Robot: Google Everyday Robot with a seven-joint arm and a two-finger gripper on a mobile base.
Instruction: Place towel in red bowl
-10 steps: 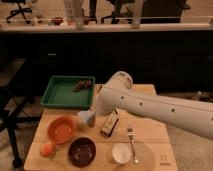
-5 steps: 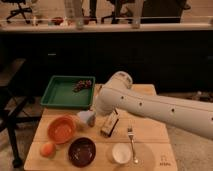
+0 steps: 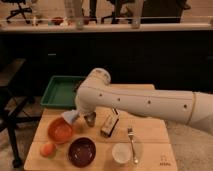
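The towel (image 3: 70, 116) is a small blue-grey cloth that hangs just above the right rim of the red bowl (image 3: 60, 130), at the left of the wooden table. My gripper (image 3: 86, 118) is at the end of the white arm, just right of the towel. It holds the cloth by its right end. The fingers (image 3: 90, 119) point down towards the table. The red bowl looks empty.
A green tray (image 3: 59, 92) stands behind the bowl, partly hidden by the arm. A small box (image 3: 109, 125) lies right of the gripper. A dark bowl (image 3: 81, 151), a white bowl (image 3: 121, 152), a fork (image 3: 131, 142) and an orange fruit (image 3: 47, 149) sit along the front of the table (image 3: 155, 135).
The arm has swung left and the towel has moved left with the gripper, from the table's middle to the red bowl's rim. The small box has stayed in place.
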